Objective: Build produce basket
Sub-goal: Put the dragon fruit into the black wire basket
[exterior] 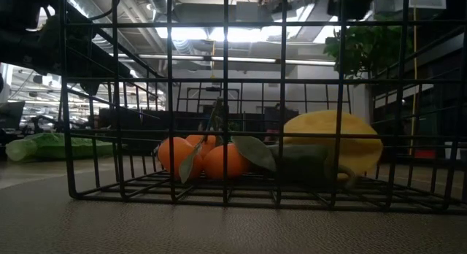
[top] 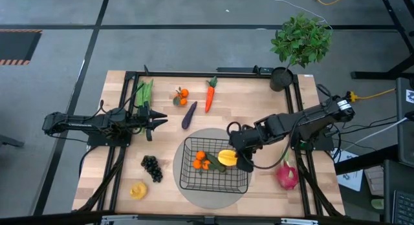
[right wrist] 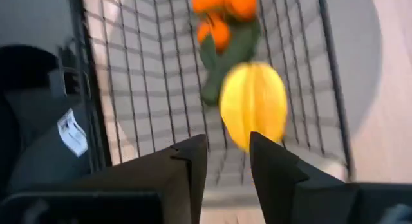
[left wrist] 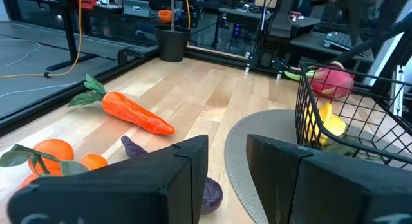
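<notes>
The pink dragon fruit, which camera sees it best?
The high view: the pink dragon fruit lies whole on the table right of the black wire-mesh basket. The left wrist view shows it partly behind wires. The other views miss it.

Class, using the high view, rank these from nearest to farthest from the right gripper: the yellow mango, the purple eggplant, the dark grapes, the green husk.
Measured from the right gripper, over the basket:
1. Yellow mango, in the basket, right beside it.
2. Purple eggplant, mid-table, beyond the basket.
3. Dark grapes, left of the basket.
4. Green husk, far-left corner.
</notes>
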Robot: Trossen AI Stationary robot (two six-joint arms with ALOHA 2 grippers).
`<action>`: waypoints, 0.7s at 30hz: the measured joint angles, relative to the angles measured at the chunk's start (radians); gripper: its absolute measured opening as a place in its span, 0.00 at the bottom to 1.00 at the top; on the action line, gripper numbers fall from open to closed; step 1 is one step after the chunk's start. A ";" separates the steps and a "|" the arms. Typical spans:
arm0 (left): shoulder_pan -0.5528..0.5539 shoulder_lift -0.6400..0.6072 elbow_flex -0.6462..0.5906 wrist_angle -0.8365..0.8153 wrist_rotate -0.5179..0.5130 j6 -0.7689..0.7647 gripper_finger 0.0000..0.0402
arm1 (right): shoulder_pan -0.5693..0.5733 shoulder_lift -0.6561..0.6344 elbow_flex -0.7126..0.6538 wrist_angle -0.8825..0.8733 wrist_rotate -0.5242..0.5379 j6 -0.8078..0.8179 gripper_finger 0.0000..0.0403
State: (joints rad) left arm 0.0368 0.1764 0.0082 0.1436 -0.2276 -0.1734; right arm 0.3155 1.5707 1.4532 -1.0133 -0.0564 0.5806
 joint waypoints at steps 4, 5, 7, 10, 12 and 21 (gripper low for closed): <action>0.000 0.000 0.000 0.000 0.000 0.000 0.24 | -0.003 0.000 0.075 -0.210 -0.006 0.123 0.26; 0.000 0.000 0.000 0.000 0.000 0.000 0.24 | 0.000 -0.001 0.089 -0.270 -0.007 0.162 0.26; 0.000 0.000 0.000 0.000 0.000 0.000 0.24 | 0.021 -0.001 0.107 -0.391 -0.006 0.253 0.26; 0.000 0.000 0.000 0.000 0.000 0.000 0.24 | 0.066 -0.001 0.113 -0.541 -0.006 0.393 0.26; 0.000 0.000 0.000 0.000 0.000 0.000 0.24 | 0.103 -0.003 0.104 -0.560 0.006 0.504 0.26; 0.000 0.000 0.000 0.000 -0.002 0.000 0.24 | 0.265 -0.023 -0.076 -0.555 -0.181 1.041 0.26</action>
State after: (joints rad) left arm 0.0372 0.1764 0.0082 0.1440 -0.2291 -0.1730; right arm 0.5808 1.5480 1.3774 -1.5686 -0.2373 1.6217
